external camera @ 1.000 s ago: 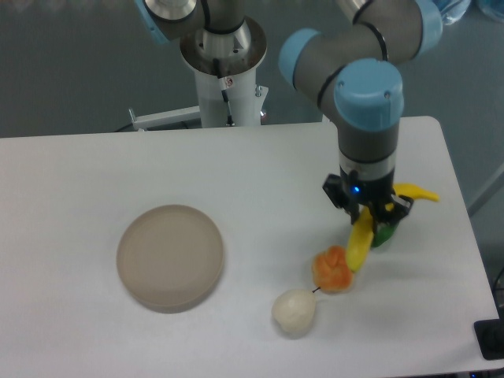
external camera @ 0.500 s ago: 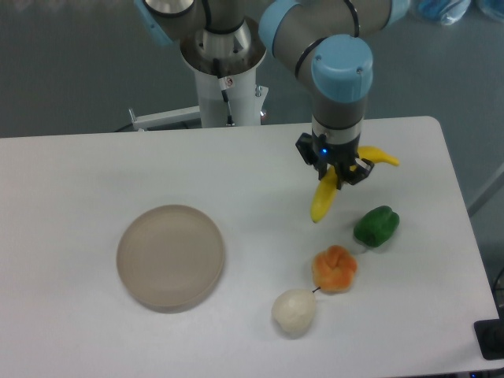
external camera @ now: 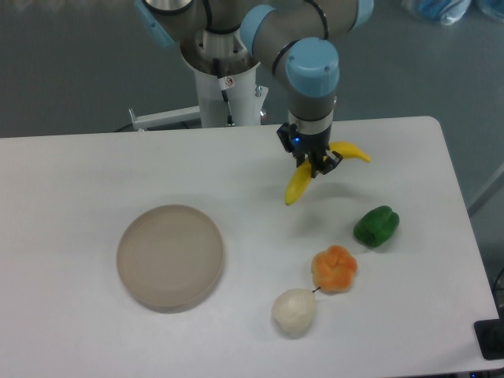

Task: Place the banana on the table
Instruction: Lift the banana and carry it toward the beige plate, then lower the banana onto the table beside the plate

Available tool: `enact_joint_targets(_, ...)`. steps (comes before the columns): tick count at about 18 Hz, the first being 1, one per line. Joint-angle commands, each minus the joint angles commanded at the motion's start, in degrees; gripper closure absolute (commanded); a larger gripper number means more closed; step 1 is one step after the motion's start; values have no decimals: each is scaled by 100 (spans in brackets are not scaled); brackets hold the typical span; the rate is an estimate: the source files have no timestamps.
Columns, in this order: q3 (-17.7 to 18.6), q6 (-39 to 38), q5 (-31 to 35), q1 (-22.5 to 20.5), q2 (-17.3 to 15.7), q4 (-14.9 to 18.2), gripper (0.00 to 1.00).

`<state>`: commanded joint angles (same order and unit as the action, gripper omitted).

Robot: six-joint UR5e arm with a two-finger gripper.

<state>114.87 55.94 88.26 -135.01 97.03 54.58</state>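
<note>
On the white table [external camera: 102, 165], my gripper [external camera: 312, 164] stays clamped on the banana [external camera: 300, 182], now carried left and farther from the green pepper [external camera: 376, 226]; I'd set it down next.

The white table [external camera: 94, 165] with rounded corners is carrying four items. A round beige plate [external camera: 170, 257] is sitting left of centre, nearer the front edge. A green pepper-shaped toy [external camera: 376, 226] is lying toward the right edge. An orange lumpy fruit [external camera: 334, 268] is resting just beside a white rounded item [external camera: 294, 311], both lying nearer the front edge, right of centre.
</note>
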Motion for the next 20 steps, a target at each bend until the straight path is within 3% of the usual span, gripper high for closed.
enact_joint_targets(4, -9, -900, -46, 273, 254, -52, 74)
enact_joint_targets(9, -44, -1243, -2, 449, 808, -615, 74)
enact_joint_targets(20, -26, -1112, 16, 581, 1011, -668, 73)
